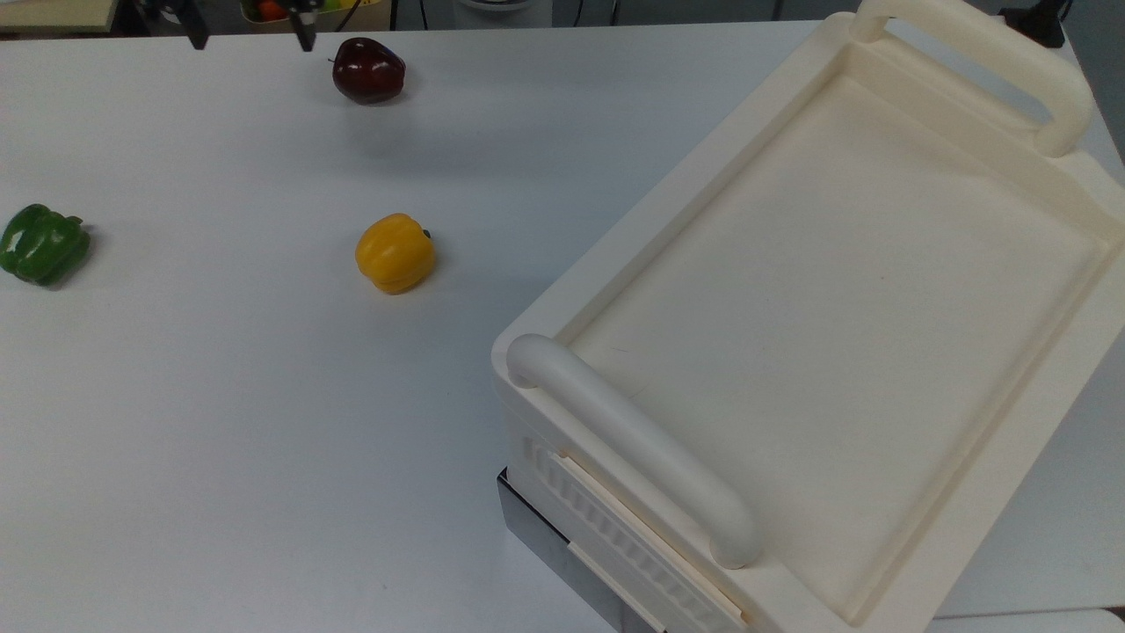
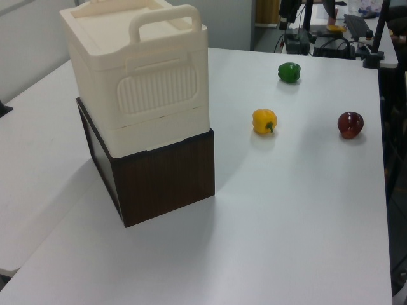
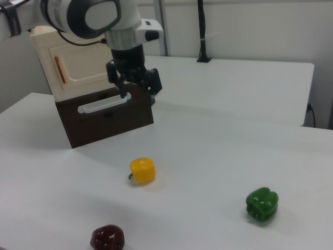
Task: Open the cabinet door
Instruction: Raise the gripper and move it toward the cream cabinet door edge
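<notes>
My claw (image 3: 136,87) hangs spread above the bench (image 3: 218,151), apart from the closed cabinet door (image 3: 78,65), ready to approach its copper-coloured handle (image 3: 60,70).

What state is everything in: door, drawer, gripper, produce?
cabinet door: closed, flush with the cabinet front.
wooden drawer: shut, white handle untouched.
gripper: open, empty, in front of the drawer in the right view.
yellow bell pepper: lying loose on the table.
green bell pepper: lying loose on the table.
dark red fruit: resting on the table, apart from the others.
</notes>
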You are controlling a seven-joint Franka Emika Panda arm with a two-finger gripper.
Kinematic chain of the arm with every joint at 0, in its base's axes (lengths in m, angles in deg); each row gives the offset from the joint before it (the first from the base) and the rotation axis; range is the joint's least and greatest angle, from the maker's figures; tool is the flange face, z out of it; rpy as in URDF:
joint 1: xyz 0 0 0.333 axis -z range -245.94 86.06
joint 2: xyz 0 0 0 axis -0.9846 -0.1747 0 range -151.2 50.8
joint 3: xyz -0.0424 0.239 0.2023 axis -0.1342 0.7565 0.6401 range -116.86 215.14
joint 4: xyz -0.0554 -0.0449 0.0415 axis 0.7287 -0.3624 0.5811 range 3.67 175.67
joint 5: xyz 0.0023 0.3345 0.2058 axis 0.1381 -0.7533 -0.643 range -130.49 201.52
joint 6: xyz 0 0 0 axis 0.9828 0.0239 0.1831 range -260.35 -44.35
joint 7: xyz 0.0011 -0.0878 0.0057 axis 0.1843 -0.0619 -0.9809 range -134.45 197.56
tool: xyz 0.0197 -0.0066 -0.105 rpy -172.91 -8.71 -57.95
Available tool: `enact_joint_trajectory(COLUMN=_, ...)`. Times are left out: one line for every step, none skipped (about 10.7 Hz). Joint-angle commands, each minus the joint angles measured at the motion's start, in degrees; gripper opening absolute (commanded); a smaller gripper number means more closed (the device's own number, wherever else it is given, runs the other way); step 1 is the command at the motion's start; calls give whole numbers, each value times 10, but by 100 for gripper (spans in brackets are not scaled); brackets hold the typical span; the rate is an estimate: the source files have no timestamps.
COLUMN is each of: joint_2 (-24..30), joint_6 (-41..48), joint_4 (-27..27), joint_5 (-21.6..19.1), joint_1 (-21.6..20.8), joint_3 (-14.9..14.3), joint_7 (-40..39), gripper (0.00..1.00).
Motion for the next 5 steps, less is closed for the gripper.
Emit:
enact_joint_trajectory(joint_2=4, joint_6=-13, joint_4=1, joint_5=-6, joint_1=-39, joint_3=3, joint_7=-113, gripper=100)
enact_joint_trajectory(joint_2=4, joint_6=-21, joint_4=1, joint_5=-7, joint_1=-57, joint_3=5, joint_7=-134, gripper=100)
enact_joint_trajectory(joint_2=4, joint_6=-52, joint_4=-3, joint_5=-15, joint_1=-69, joint_3=15, joint_7=-162, gripper=100)
enact_joint_trajectory(joint_2=2, joint_6=-82, joint_4=-3, joint_5=-27, joint_1=-70, joint_3=43, joint_7=-184, gripper=100)
enact_joint_trajectory(joint_2=2, joint_6=-111, joint_4=-3, joint_5=-27, joint_1=-72, joint_3=65, joint_7=-183, gripper=100)
